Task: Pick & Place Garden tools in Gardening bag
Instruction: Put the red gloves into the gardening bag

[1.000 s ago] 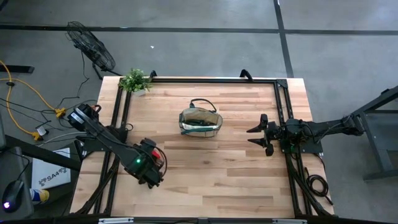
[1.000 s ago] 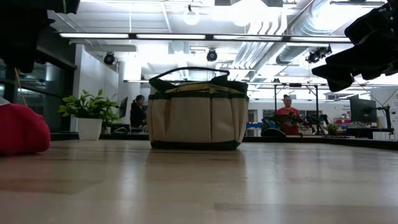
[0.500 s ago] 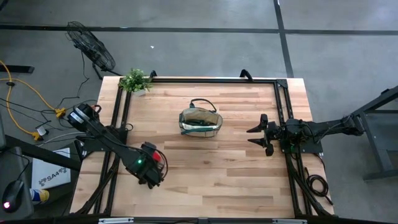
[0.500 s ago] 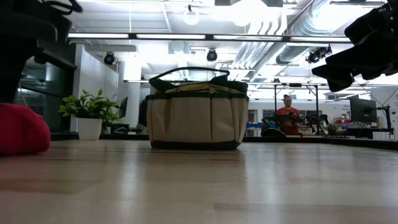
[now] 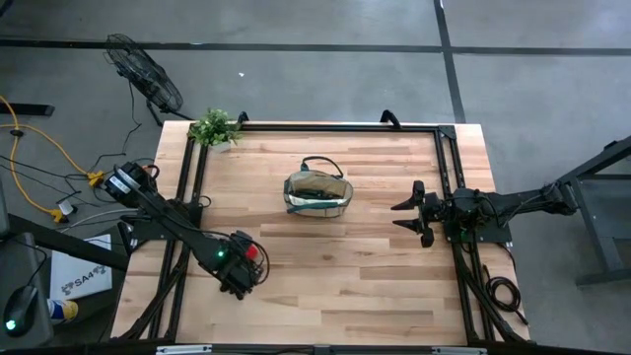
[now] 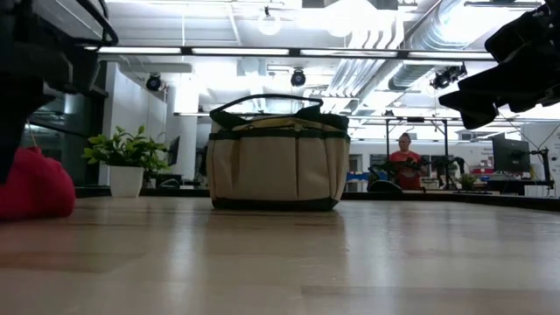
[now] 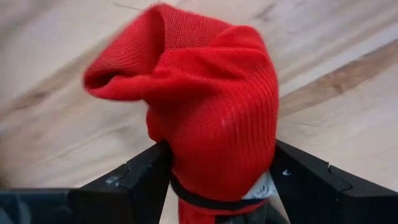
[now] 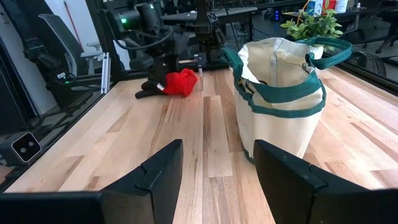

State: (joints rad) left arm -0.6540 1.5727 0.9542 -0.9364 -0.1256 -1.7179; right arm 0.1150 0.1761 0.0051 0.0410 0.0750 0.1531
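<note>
A red-and-black glove [image 7: 211, 112] lies on the wooden table near its left front part, also seen from above [image 5: 254, 252] and at the low view's left edge [image 6: 33, 184]. My left gripper [image 7: 217, 154] points down over it, open, with one dark finger on each side of the red cloth. The tan gardening bag [image 5: 318, 193] with green trim stands upright on its base at the table's middle [image 6: 278, 157]. My right gripper [image 5: 406, 209] waits open and level at the table's right side, facing the bag [image 8: 280, 93]. My left gripper comes at the glove from above with its fingers [image 7: 146, 177] on either side of the red cloth's bunched end [image 7: 186, 155]. The glove lies on the table. Whether the fingers touch the cloth, I cannot tell.
A small potted green plant [image 5: 214, 126] stands at the far left corner. Black rails [image 5: 446, 168] run along the table's left, far and right sides. Bare wood lies between the glove and the bag and across the table's near part.
My left gripper has come down toward the glove and tipped to point more steeply down. It has stayed open. The glove and the bag have kept their places.
</note>
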